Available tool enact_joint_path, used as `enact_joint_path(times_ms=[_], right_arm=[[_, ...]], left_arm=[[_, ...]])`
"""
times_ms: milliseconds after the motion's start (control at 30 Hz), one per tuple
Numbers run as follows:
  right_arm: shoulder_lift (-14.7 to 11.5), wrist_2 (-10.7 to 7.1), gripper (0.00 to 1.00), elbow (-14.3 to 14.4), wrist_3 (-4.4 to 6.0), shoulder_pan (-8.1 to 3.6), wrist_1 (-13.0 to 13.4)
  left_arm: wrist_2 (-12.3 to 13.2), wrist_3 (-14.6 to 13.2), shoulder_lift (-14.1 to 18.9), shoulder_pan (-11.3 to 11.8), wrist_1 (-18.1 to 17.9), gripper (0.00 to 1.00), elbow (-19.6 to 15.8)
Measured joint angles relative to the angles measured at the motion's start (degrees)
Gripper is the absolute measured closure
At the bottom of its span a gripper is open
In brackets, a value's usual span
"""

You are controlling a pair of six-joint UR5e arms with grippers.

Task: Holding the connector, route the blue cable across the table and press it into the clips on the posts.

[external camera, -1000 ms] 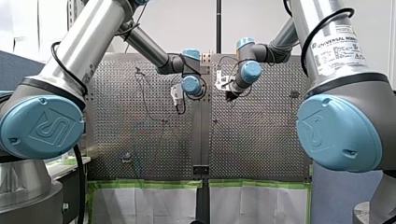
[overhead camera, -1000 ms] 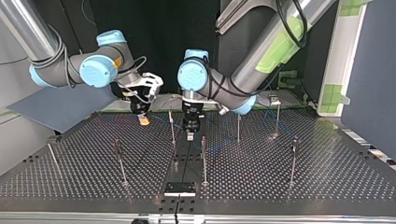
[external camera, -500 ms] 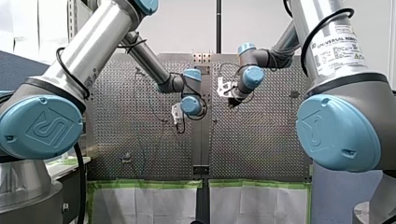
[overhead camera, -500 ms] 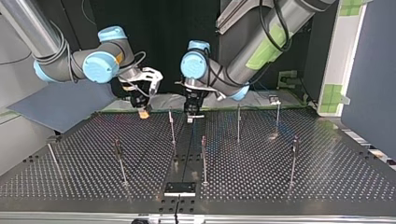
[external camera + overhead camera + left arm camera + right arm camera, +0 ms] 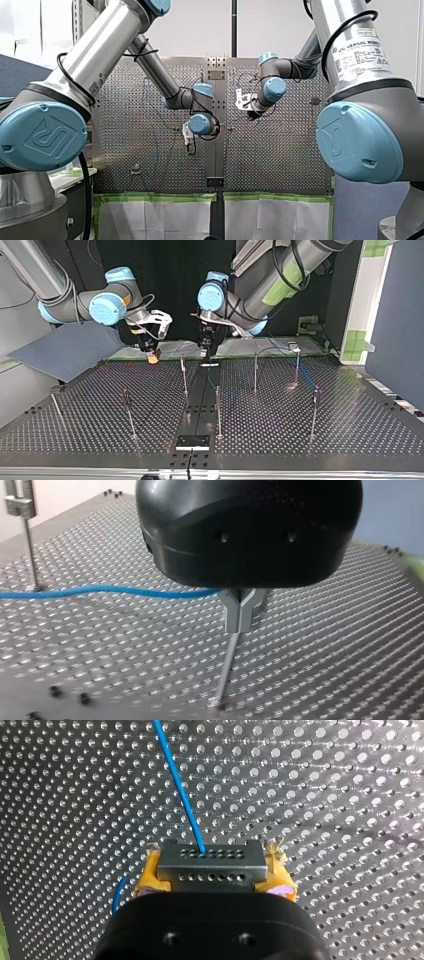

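We are gripping the grey perforated metal connector (image 5: 211,861) in our right gripper (image 5: 215,879), with its yellow pads (image 5: 149,879) clamping both ends of the block. The thin blue cable (image 5: 177,785) is leaving the connector's face and running away over the perforated steel table (image 5: 300,435).

In the top view our left gripper (image 5: 240,611) is hanging just right of the right one, both near the table's far edge. Its metal fingers are pressing together where the cable is reaching them, so we are judging the cable pinched there. A slender metal post (image 5: 227,669) is standing directly beyond those fingers.

Further right, the cable is lying slack among the clip-topped posts (image 5: 255,372); we cannot tell whether any clip is holding it.

We are watching for these risks:
- **Tension:** if the arms are separating faster than slack is feeding, the strain is landing where the cable enters the connector, twisting the block in the pads or pulling the cable out.
- **Snagging:** a slack loop could be catching a post on the wrong side.
- **Collision:** lowering off-line could be striking the post instead of seating the cable.
- **Slip:** the thin cable could be sliding through the smooth metal fingers.
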State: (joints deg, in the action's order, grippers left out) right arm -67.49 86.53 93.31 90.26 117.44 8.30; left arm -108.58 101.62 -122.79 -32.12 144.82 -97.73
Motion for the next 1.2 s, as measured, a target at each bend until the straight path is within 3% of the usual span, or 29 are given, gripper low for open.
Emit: enact_joint_path(times_ms=[367, 567, 800, 1200], right_arm=[[4.9, -3.67, 1.0, 0.3, -0.98, -1.23, 1.2], [7.3, -4.31, 1.0, 0.3, -0.67, -2.7, 2.8], [7.7, -5.67, 1.0, 0.2, -0.33, -4.14, 4.9], [7.7, -9.27, 1.0, -0.1, -0.25, -5.37, 7.8]], left_arm=[[2.7, 2.2, -2.1, -0.1, -3.7, 0.98, -4.7], [4.7, 3.3, -2.1, 0.2, -3.9, 0.98, -3.5], [5.2, 3.5, -2.3, 0.3, -3.7, 0.98, -2.8], [6.3, 3.3, -3.7, 0.3, 1.1, 0.98, 2.1]])
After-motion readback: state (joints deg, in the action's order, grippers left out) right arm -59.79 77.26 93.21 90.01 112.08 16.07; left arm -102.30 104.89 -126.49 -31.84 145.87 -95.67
